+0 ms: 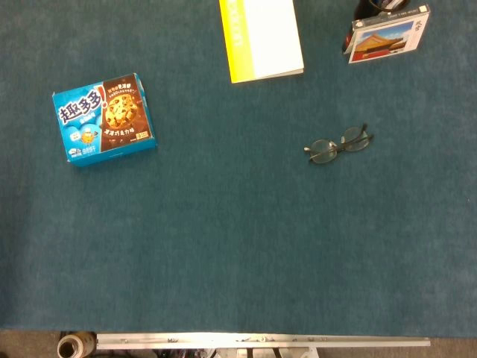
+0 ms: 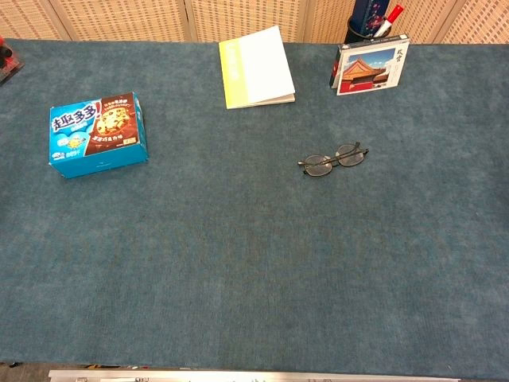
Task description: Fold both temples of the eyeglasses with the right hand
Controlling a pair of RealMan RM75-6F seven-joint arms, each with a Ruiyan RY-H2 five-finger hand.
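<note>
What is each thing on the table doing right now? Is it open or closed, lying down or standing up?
Thin dark-framed eyeglasses: lying on the blue cloth, temples folded, nothing touching them.
Blue cardboard cookie box: closed, lying flat.
Yellow-and-white paper booklet: closed, lying flat.
Small box with a red palace picture: closed, standing upright.
Dark pen holder: upright, a red-capped pen inside.
</note>
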